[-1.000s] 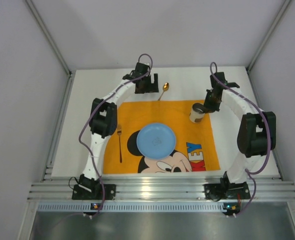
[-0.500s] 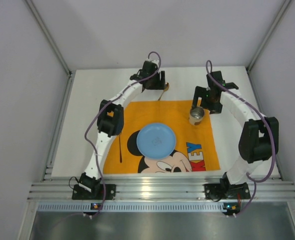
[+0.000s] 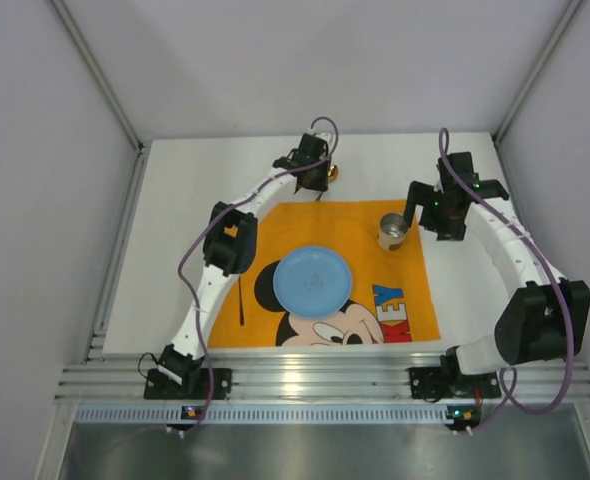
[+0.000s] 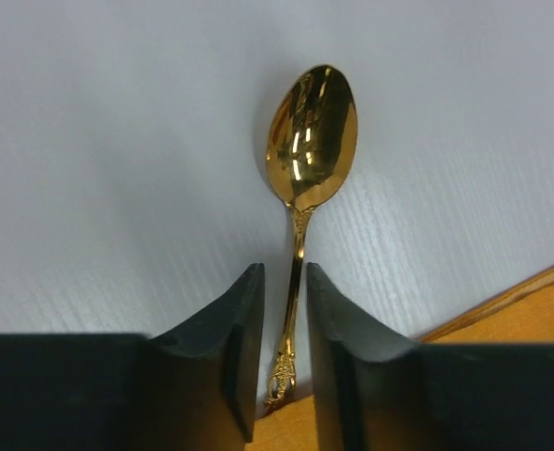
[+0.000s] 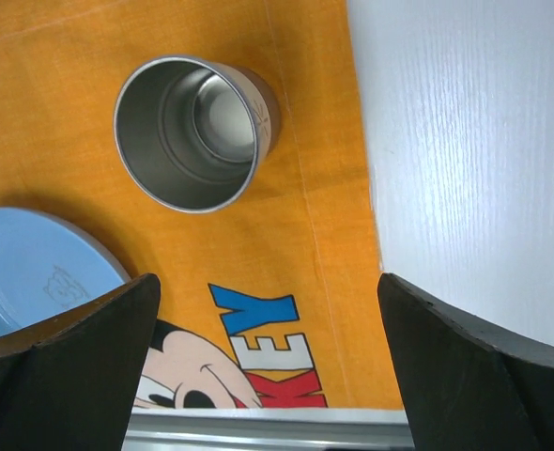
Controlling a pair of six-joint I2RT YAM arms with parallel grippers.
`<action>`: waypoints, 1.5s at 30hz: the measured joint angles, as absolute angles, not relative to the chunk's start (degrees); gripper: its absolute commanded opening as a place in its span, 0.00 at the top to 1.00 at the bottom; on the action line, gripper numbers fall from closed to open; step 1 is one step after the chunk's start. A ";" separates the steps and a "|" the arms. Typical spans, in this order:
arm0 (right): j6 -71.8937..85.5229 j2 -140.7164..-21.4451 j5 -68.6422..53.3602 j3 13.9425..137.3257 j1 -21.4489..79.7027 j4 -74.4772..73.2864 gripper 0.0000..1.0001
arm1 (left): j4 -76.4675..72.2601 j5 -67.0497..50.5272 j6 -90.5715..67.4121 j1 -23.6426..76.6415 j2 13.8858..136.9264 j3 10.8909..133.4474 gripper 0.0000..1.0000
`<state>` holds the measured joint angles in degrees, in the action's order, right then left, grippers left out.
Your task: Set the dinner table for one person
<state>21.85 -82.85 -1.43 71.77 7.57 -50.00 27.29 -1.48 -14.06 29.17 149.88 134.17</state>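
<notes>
- Letting go of the metal cup (image 5: 192, 132), the right fingers (image 5: 80, 362) now stand spread wide and empty, pulled back toward the right edge of the bench (image 3: 175, 240); a second ago they were clenched on it.
- The cup stands upright alone near the far right corner of the orange cloth (image 3: 275, 222), so I judge its placing done.
- The left fingers (image 4: 249, 319) have swung to the far edge of the bench and are narrowing around the handle of the gold spoon (image 4: 310, 132); whether they pinch it yet I cannot tell.
- The spoon lies on bare bench, its handle end just reaching the cloth's far edge, so it looks like the last piece to bring in.
- Count: one cloth, one blue plate (image 3: 313, 281) at its middle, one fork (image 3: 241, 305) along its left edge, one cup, one spoon.
</notes>
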 measured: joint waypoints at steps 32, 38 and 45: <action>21.06 -73.87 -9.37 64.34 3.05 -51.29 0.00 | 29.76 19.40 -12.78 29.78 144.73 143.02 1.00; 22.35 -73.10 -12.08 65.41 3.27 -50.11 0.00 | 29.69 19.70 -15.68 29.98 131.74 135.22 1.00; 24.10 -66.22 -12.97 65.45 3.27 -50.52 0.00 | 31.46 17.67 -28.25 34.83 116.33 114.63 1.00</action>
